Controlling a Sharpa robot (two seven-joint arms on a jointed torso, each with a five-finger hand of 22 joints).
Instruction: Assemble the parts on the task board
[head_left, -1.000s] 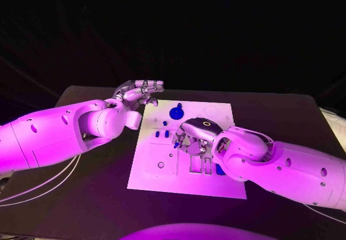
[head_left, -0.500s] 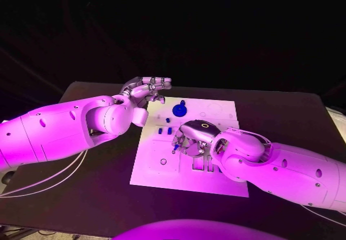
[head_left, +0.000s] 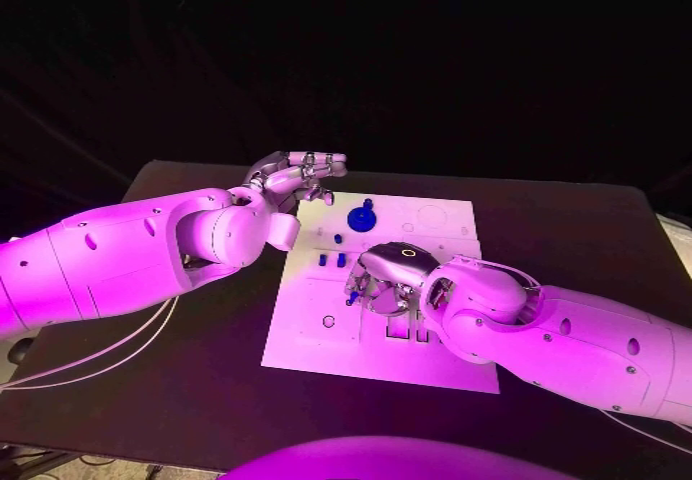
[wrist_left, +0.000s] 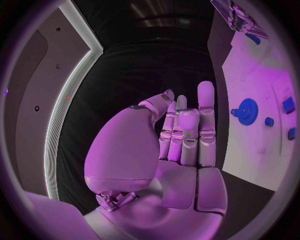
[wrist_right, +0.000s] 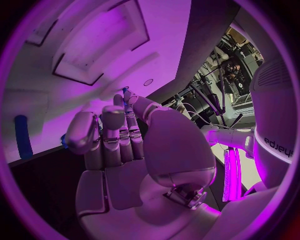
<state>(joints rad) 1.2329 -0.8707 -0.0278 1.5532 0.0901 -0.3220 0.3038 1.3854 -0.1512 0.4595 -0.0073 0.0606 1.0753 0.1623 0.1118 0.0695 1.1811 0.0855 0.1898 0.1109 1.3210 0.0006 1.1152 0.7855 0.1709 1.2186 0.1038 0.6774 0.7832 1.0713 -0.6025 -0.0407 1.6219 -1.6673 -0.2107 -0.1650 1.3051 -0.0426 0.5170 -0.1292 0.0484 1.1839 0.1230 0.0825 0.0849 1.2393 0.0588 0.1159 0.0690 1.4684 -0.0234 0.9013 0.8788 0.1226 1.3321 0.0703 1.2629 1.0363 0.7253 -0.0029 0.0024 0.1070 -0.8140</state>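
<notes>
Left hand (head_left: 296, 178) upper left of centre, past the board's top-left corner, fingers (wrist_left: 205, 115) apart, holding nothing. White board (head_left: 310, 340) mid-desk (head_left: 159, 400); blue gear (head_left: 359, 221) near its top. Right hand (head_left: 384, 280) at centre, fingers (wrist_right: 110, 125) pinching a small blue part (head_left: 351, 295).

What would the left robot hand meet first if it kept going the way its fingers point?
Probably nothing: the left robot hand points along the task board's far edge, and the way looks free. The blue gear lies off to the side; height is unclear.
</notes>
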